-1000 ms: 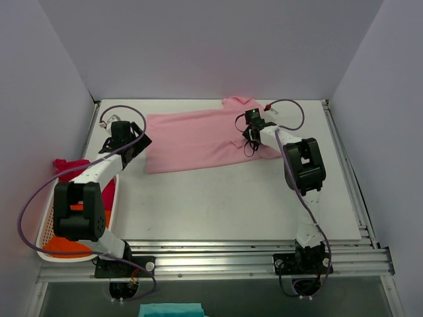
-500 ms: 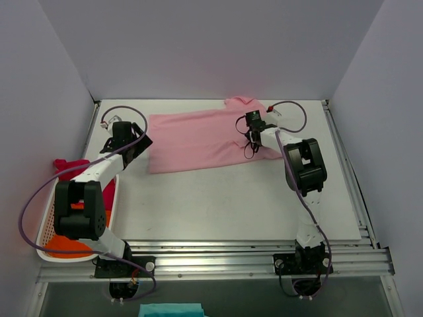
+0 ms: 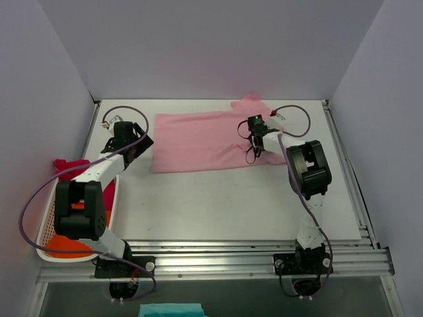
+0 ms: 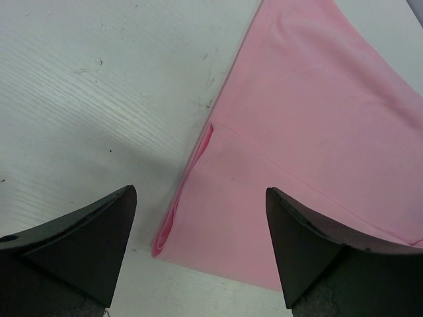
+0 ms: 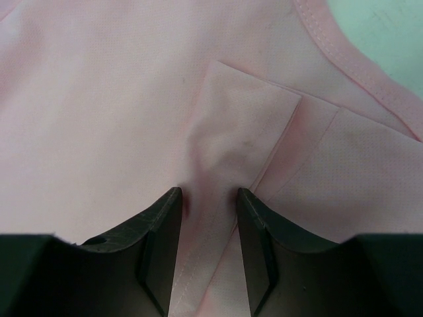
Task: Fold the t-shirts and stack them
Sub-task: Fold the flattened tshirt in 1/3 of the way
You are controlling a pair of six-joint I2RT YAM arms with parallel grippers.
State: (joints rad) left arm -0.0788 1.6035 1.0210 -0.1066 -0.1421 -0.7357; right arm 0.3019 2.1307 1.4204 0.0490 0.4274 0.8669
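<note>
R claw (image 5: pixel 208 193) narrow, astride pink tee (image 5: pixel 99 99) fold; L claw (image 4: pixel 200 193) wide.

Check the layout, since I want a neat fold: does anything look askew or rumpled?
Yes. The light pink t-shirt lies slightly slanted on the table, its near-left corner curled over, and cloth bunches into a ridge between the right tool fingers. The magenta-red t-shirt hangs over the basket rim.

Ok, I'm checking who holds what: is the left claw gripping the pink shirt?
No, the left claw stands wide open over the pink shirt's edge, no cloth pinched.
</note>
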